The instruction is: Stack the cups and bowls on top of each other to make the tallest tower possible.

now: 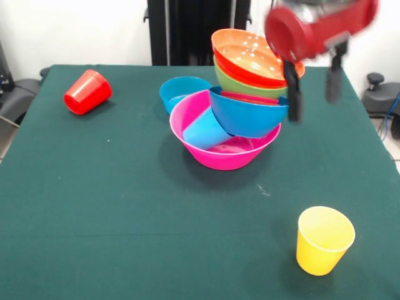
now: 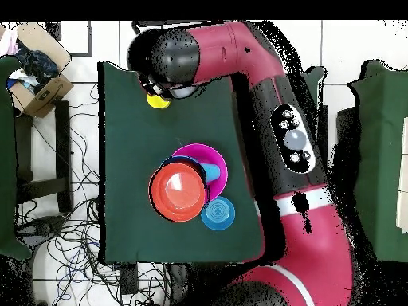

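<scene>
Gripper (image 1: 310, 87) open, empty, high above yellow cup.
Your front view alone shows the glossy red plastic tumbler (image 1: 87, 92) tipped near the tabletop's far corner.

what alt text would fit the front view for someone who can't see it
A leaning tower of bowls sits on a green table: a pink bowl holding a light blue cup and tilted blue, green and orange bowls. The open gripper hangs at its right. A red cup lies far left, a yellow cup stands in front, and a small blue bowl sits behind.
</scene>
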### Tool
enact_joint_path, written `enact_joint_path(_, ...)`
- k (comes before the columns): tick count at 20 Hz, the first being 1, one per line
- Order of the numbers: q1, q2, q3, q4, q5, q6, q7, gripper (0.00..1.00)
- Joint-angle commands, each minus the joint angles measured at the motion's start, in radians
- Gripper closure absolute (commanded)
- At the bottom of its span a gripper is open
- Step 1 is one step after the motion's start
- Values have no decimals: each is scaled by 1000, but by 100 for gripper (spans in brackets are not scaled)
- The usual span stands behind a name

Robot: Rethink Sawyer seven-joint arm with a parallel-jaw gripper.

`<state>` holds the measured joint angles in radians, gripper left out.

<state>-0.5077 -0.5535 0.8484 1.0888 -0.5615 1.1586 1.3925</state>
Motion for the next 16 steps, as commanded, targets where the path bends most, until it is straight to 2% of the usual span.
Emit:
enact_joint_path(1,30,226,-107,-231,-121,-136,-6,0)
enact_joint_path(7,40,280,-111,-354,-116,-26,-108,0)
enact_joint_path(11,27,295,-113,-368,-123,-20,-173,0)
enact_joint_path(16,26,281,-125,-342,-103,-3,-155,0)
